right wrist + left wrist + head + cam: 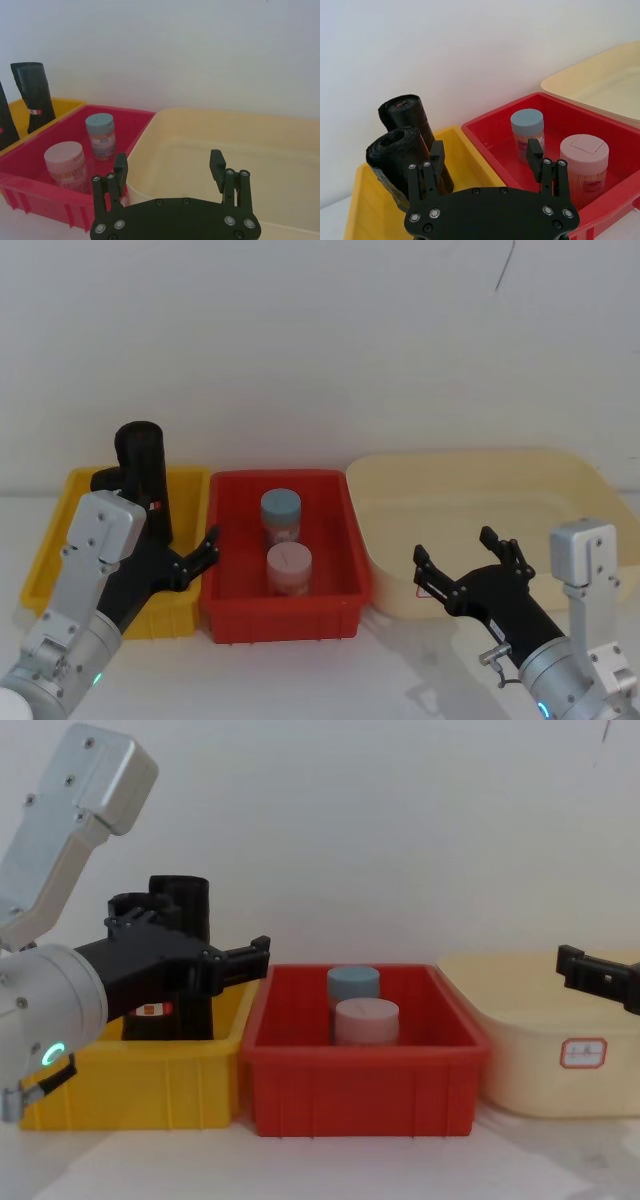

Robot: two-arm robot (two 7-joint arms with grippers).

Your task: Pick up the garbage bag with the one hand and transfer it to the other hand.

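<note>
In the yellow bin (55,540) on the robot's left, the garbage bag (395,155) stands upright, touching a second black roll (410,117). The left gripper (486,154) hovers just beside them, jaws spread and empty. The right gripper (455,548) hangs at the cream tub's (590,490) near wall, jaws likewise spread

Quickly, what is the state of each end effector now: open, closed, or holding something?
Left end effector: open, holding nothing.
Right end effector: open, holding nothing.
</note>
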